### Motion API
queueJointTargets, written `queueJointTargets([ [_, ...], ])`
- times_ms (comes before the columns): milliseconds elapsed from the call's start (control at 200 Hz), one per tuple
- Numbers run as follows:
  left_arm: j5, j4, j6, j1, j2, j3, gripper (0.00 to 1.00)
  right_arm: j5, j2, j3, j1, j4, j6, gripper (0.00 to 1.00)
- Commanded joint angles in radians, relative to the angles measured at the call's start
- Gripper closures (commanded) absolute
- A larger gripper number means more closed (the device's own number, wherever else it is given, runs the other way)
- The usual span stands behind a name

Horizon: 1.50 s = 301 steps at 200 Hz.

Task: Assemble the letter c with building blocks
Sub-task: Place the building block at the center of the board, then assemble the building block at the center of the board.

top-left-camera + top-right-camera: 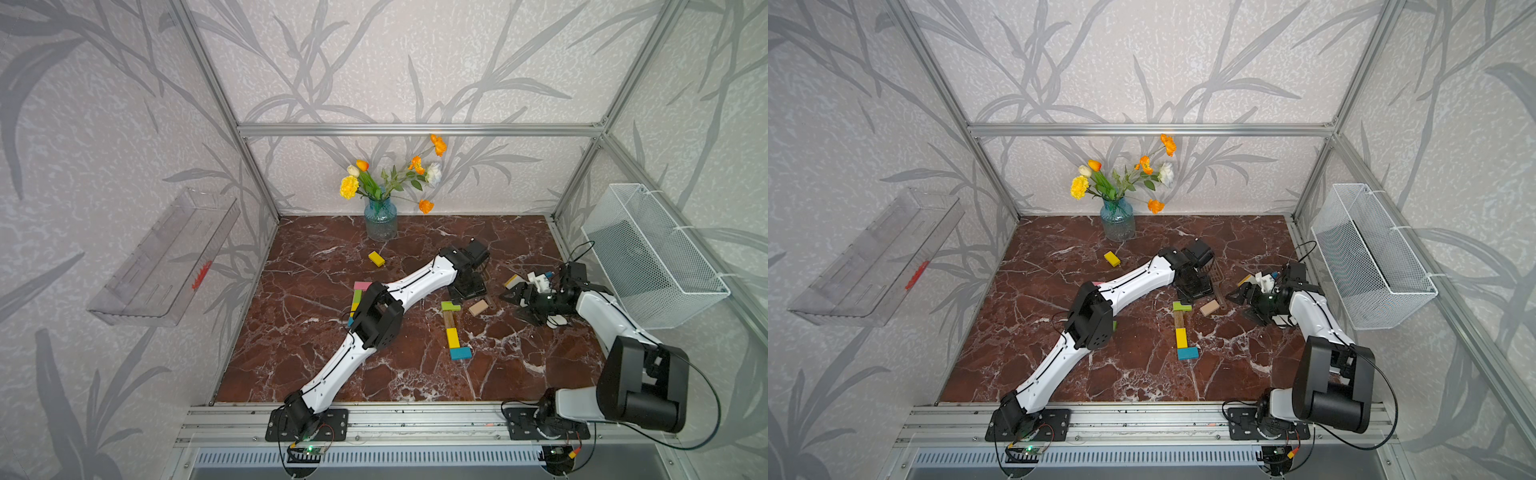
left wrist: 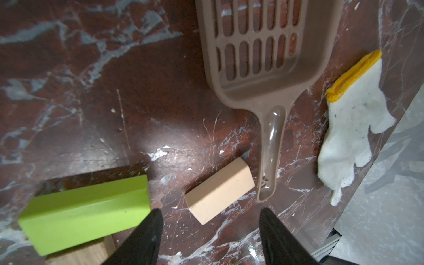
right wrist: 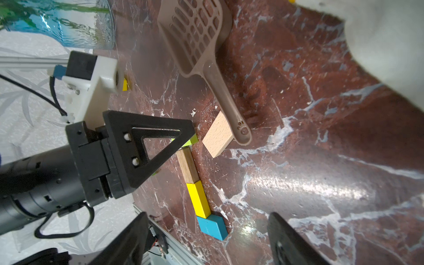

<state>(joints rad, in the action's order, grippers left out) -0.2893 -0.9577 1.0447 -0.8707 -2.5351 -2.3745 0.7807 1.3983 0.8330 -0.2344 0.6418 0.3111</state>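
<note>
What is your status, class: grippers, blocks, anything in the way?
Left gripper open by tan block. Right gripper open, empty. Four-block row laid. Scoop beside tan block.

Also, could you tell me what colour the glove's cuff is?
Yellow cuff, clearest in the left wrist view.

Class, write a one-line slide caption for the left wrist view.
Open left gripper close to a tan block, with a green block, brown scoop and white glove nearby.
</note>
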Motion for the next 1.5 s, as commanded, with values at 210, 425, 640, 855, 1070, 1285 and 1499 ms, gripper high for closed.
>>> queueJointTargets([
  [210,0.014,-0.059,-0.128,0.011,0.141,0.002,0.36,-0.069,0.077,0.073,0.142,0.040,-0.022,0.48],
  [425,0.006,0.005,-0.191,0.048,0.310,0.226,0.37,-0.143,0.102,0.075,0.200,0.009,0.066,0.76],
  [640,-0.048,0.188,-0.222,0.125,0.491,0.542,0.38,-0.199,0.138,0.075,0.225,0.009,0.091,0.99],
  [855,-0.130,0.371,-0.238,0.187,0.612,0.778,0.38,-0.216,0.200,0.074,0.259,-0.019,0.113,1.00],
  [1070,-0.157,0.400,-0.361,0.204,0.691,0.874,0.38,-0.252,0.254,0.084,0.298,-0.072,0.169,1.00],
  [1285,-0.171,0.404,-0.436,0.218,0.753,0.933,0.38,-0.302,0.303,0.109,0.335,-0.101,0.219,1.00],
  [1499,-0.183,0.434,-0.432,0.231,0.784,0.983,0.38,-0.339,0.354,0.140,0.365,-0.111,0.248,1.00],
])
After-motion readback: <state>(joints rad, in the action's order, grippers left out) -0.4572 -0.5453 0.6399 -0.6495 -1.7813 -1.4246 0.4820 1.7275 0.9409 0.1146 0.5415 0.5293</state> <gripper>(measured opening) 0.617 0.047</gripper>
